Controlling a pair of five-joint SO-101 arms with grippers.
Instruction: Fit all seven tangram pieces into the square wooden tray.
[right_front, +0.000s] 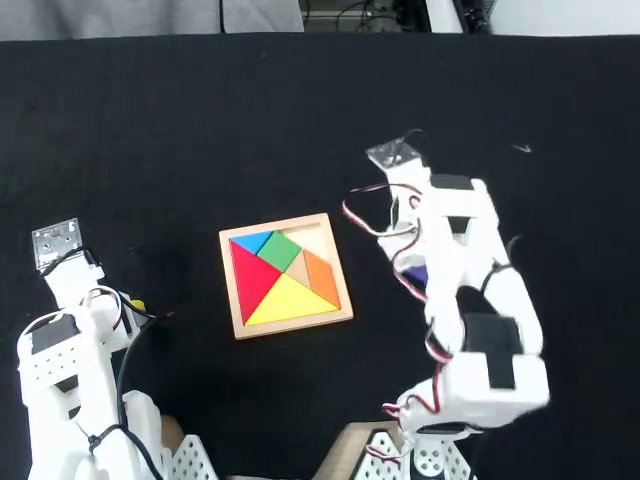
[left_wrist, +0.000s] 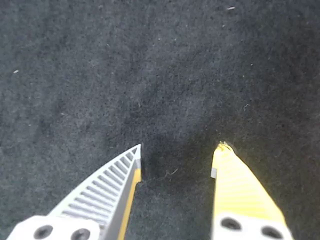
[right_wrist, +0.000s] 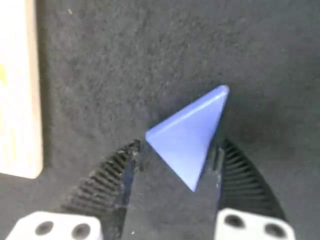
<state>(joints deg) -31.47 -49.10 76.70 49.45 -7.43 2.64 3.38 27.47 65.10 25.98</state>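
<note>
Your right hand (right_wrist: 175, 150) is open around the blue triangle (right_wrist: 187, 132), right of the wooden tray (right_front: 228, 290), likely to fill its bare upper-right corner, while your left hand (left_wrist: 179, 150) sits apart.

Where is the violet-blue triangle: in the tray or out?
Out: the right gripper is open around the violet-blue triangle apart from the tray.

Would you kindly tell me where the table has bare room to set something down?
The black cloth is bare across the far side beyond the square wooden tray, and between the tray and the open left tool. It is crowded right of the tray, where the right tool is open around the blue triangular piece.
</note>
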